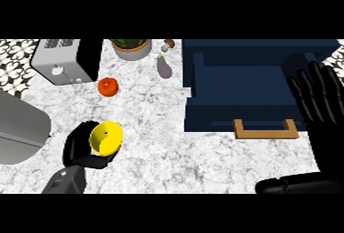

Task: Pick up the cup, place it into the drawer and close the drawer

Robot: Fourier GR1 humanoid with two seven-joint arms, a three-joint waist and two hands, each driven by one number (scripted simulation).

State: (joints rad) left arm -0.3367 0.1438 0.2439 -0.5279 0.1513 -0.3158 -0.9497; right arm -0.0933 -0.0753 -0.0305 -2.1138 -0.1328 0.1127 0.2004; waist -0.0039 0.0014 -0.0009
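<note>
- The right hand [316, 98] stands closest to the viewer at the right edge, rising from a dark wrist at the lower right corner. Its back faces the view and its fingers are straight, spread a little and pointing up; it holds nothing and rests over the right side of the drawer [228, 111].
- The left hand [82, 148] comes in from the lower left on a grey forearm, angled up and to the right over the marble counter [201, 159].
- The cup [106, 137] is yellow and lies within the left hand, tipped so that its round open mouth faces the view. Black fingers curl round its left side and beneath it, and the thumb sits under its lower edge; so the hand is closed about the cup.
- The cup is well to the left of the drawer, with bare counter between them.
- The drawer is dark blue and stands open, its inner space showing, with a wooden handle [265, 129] on its near front face.
- A red-orange tomato [108, 86] lies on the counter above the cup, apart from the hand.
- Farther back stand a silver toaster [64, 61], a potted plant [131, 48], a purple eggplant [164, 67] and, just beside it, a small mushroom [167, 44].
- A grey rounded object [20, 127] shows at the left edge; what it is cannot be told.
</note>
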